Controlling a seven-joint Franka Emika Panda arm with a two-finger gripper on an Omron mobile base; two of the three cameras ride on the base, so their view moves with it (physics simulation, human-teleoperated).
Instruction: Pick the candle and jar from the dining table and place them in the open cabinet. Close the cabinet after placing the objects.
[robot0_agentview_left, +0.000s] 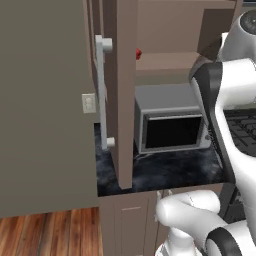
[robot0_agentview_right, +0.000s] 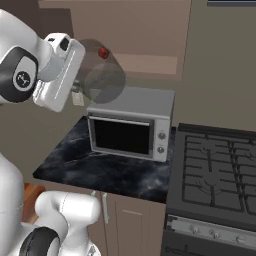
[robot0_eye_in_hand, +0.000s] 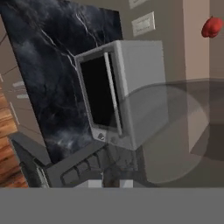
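candle (robot0_agentview_left: 138, 53) on cabinet (robot0_agentview_left: 165, 62) shelf | microwave (robot0_agentview_right: 131, 123) below | door (robot0_agentview_left: 122, 90) open | fingers around jar

Glossy white rounded arm (robot0_agentview_left: 235, 125) with dark joint bands.

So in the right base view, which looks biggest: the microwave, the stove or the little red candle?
1. Stove, though its right side runs out of the picture.
2. Microwave.
3. Red candle, tiny, in the cabinet; it sits farther back, so it looks smaller still.
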